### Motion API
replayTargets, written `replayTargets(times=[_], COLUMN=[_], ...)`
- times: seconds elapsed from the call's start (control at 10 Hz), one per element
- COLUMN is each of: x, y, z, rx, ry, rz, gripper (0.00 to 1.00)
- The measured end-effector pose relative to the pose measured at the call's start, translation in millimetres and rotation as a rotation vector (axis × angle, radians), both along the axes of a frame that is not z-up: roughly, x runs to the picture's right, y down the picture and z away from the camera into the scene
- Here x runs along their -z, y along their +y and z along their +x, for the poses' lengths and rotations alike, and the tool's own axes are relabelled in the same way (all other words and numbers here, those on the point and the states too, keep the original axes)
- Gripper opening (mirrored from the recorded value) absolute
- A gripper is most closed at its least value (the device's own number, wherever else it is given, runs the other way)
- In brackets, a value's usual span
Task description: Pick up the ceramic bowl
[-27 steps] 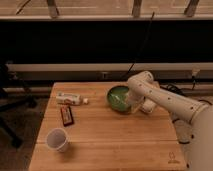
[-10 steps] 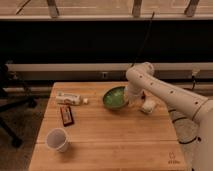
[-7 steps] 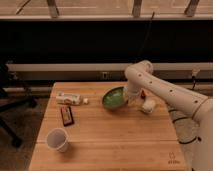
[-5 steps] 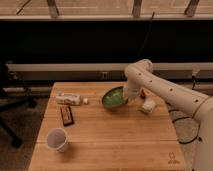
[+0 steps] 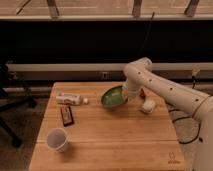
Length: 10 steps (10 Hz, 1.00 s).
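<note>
- Wooden table (image 5: 107, 140) stands before a dark wall and a window ledge; you view it from the front edge.
- Locate the ceramic bowl (image 5: 113, 97) at about 1 o'clock from the table centre. It is tilted, with its green inside facing you and to the left.
- Locate the gripper (image 5: 131, 93) at the bowl's 3 o'clock rim. It appears closed on that rim and holding the bowl.
- Note the change: 2.7 seconds ago the bowl sat flat with the arm low beside it. Since then the arm has risen and the bowl has tipped up. Judge the grasp as made and the lift as under way.
- Expect some slip risk, since the hold is on one edge only.
- Other items: a white paper cup (image 5: 57, 139) at 8 o'clock, a dark snack bar (image 5: 67, 115) and a white bottle (image 5: 68, 98) at 10 o'clock.
- No label text can be read; a small mark (image 5: 171, 159) at the table's near right corner is illegible.
</note>
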<state>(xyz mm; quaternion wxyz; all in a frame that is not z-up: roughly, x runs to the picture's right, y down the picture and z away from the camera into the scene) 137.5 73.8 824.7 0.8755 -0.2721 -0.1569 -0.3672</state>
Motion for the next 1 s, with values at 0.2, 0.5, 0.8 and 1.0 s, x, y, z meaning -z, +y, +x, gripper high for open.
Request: replayTargets(times=[0.2,0.5,0.8,1.0], x=[1.6,4.1,6.3,7.8], y=[-1.5,-4.2,-6.3,-7.8], z=[-1.1,-1.4,-2.1,-2.4], rx=[0.007,0.018,0.028,0.034], ry=[-0.004,-0.010,-0.016,-0.019], rz=[0.003,0.007,0.010,0.013], gripper=[0.00,0.00,0.00,0.00])
